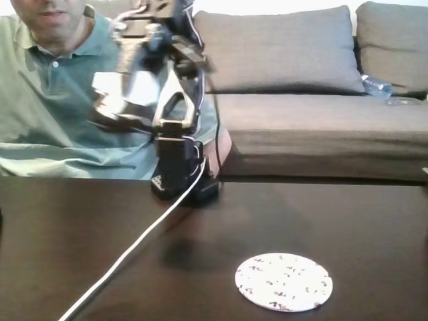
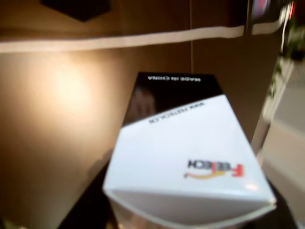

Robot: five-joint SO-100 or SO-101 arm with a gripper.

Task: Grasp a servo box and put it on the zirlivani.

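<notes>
Overhead, one servo box (image 2: 190, 152) is seen grasped in the hand (image 1: 124, 93), raised well apart from the one zirlivani (image 1: 283, 281) lying on the desk (image 1: 374, 227).

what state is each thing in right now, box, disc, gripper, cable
servo box: held off the table, tilted
zirlivani: flat on the table, nothing on it
gripper: raised, blurred, carrying the box
white cable: lying slack across the table
</notes>
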